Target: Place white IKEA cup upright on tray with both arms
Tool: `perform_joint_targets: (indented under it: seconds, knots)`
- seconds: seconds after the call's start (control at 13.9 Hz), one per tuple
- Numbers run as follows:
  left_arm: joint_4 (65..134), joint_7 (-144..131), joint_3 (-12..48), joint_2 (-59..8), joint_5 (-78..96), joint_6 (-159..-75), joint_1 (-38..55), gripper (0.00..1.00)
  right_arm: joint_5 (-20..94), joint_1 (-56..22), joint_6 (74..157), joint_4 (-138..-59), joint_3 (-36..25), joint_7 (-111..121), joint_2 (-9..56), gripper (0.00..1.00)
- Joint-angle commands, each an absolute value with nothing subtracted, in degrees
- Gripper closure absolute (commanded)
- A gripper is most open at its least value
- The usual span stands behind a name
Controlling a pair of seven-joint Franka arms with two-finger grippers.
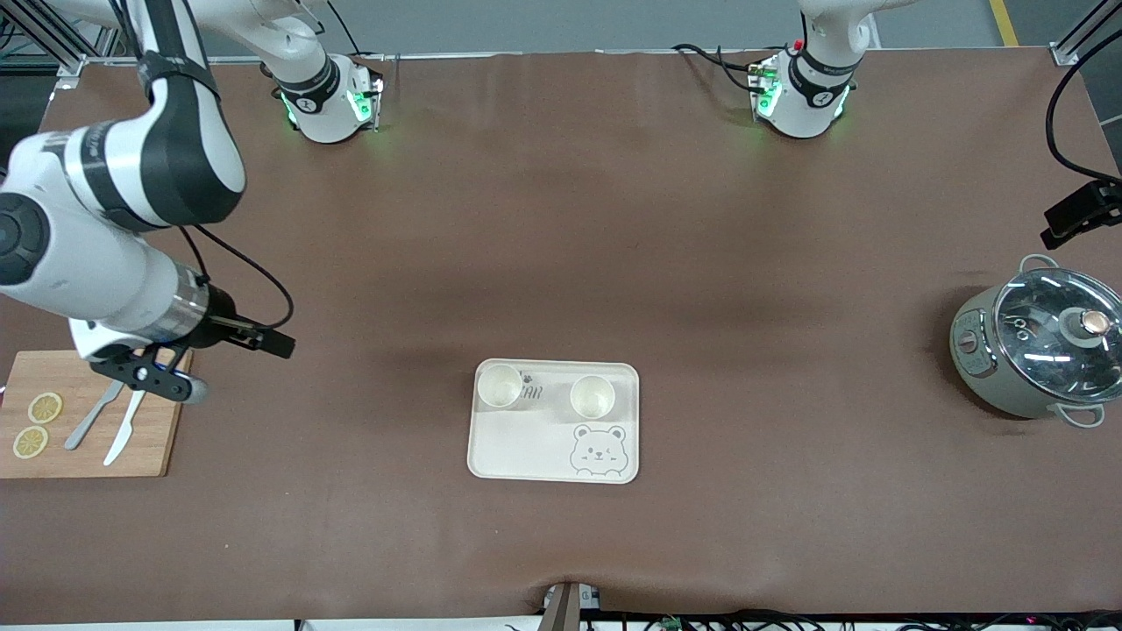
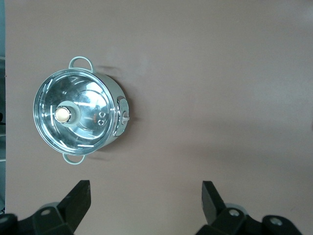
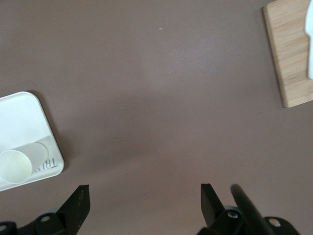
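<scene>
From the front, the cream rectangular tray with its bear drawing (image 1: 554, 438) sits mid-table and carries two white cups (image 1: 500, 386) (image 1: 592, 396), both upright at its edge farther from the camera, so the task looks done. The right gripper (image 1: 162, 379) hangs over bare table between the tray and the wooden cutting board (image 1: 88, 456). The left wrist view shows the left gripper (image 2: 146, 200), claw spread wide and empty above bare table near the grey lidded pot (image 2: 80, 112). The right wrist view confirms wide, empty fingers (image 3: 78, 205).
</scene>
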State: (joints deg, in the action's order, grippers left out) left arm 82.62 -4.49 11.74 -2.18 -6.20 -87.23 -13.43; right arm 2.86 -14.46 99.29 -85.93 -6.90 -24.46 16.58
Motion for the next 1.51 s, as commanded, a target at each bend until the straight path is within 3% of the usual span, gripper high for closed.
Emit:
perform_joint_targets:
  seconds: [0.0, 0.22, 0.43, 0.57, 1.0, 1.44]
  knots:
    - [84.0, -4.4, 12.3, 0.2, -6.6, -86.4, -13.8, 0.0, -0.8, -12.1, 99.0, -89.2, -6.2, -16.5, 11.9, 0.0]
    - [85.5, -3.6, 11.9, 2.5, -6.3, -86.4, -11.4, 0.0, -0.6, -6.0, 96.6, -89.3, -6.2, -2.3, 9.2, 0.0]
    - [89.0, -3.5, 1.2, 4.3, -1.9, -87.0, -2.1, 0.0, -0.3, -0.8, 94.1, -89.2, -6.2, 6.0, 7.3, 0.0]
    - [91.8, -3.3, -2.5, 6.3, -0.4, -87.8, 1.8, 0.0, -0.2, 1.6, 92.8, -88.9, -6.2, 9.1, 5.9, 0.0]
    - [94.0, -7.0, -1.8, 8.1, -0.4, -88.1, 4.7, 0.0, -0.3, 1.8, 88.6, -89.6, -6.2, 9.6, -0.2, 0.0]
    - [93.6, -9.1, 0.3, 6.6, -0.4, -88.5, 4.7, 0.0, -0.2, 1.5, 87.1, -87.4, -5.8, 13.4, -0.4, 0.0]
